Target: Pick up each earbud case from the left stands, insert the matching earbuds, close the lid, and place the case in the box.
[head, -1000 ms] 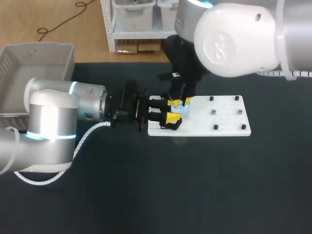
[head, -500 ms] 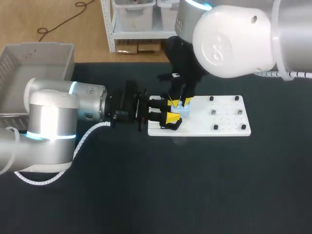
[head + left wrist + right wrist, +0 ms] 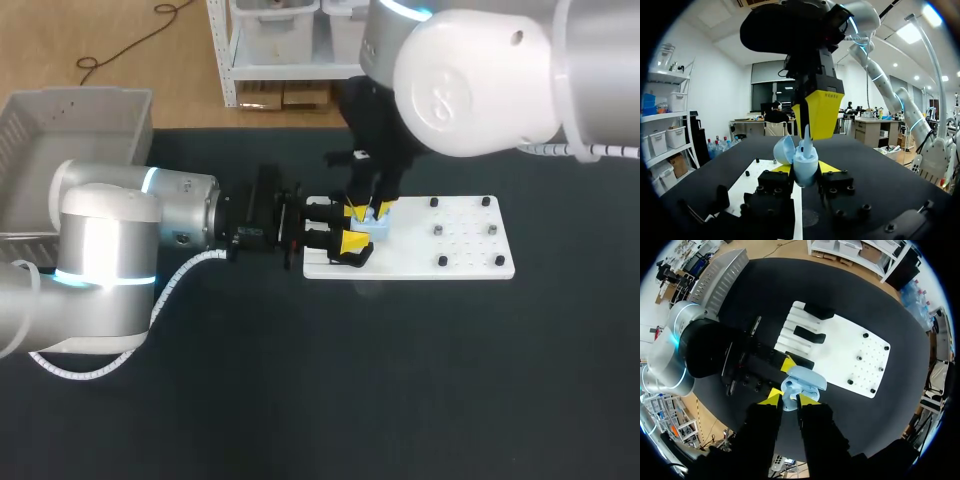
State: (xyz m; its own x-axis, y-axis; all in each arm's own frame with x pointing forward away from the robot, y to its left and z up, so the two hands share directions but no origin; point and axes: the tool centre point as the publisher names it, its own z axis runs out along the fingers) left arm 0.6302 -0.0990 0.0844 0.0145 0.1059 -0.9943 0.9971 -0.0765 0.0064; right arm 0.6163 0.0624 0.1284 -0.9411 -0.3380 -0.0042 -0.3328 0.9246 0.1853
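Note:
A light-blue earbud case (image 3: 805, 167) with its lid (image 3: 784, 149) swung open sits between the yellow tips of my left gripper (image 3: 805, 169), which is shut on it over the white stand board's (image 3: 455, 258) left part. Straight above the case, my right gripper (image 3: 816, 116) points down, shut on a small pale earbud (image 3: 806, 140) whose lower end reaches into the case. The right wrist view looks down on the case (image 3: 803, 380) just ahead of my right gripper (image 3: 790, 399). From the head view, the case (image 3: 381, 227) shows beside both grippers, left (image 3: 358, 228) and right (image 3: 373, 210).
Three black stands (image 3: 810, 333) sit on the board's left part, and small black pegs (image 3: 440, 230) dot its right half. A grey box (image 3: 70, 125) stands at the table's far left corner.

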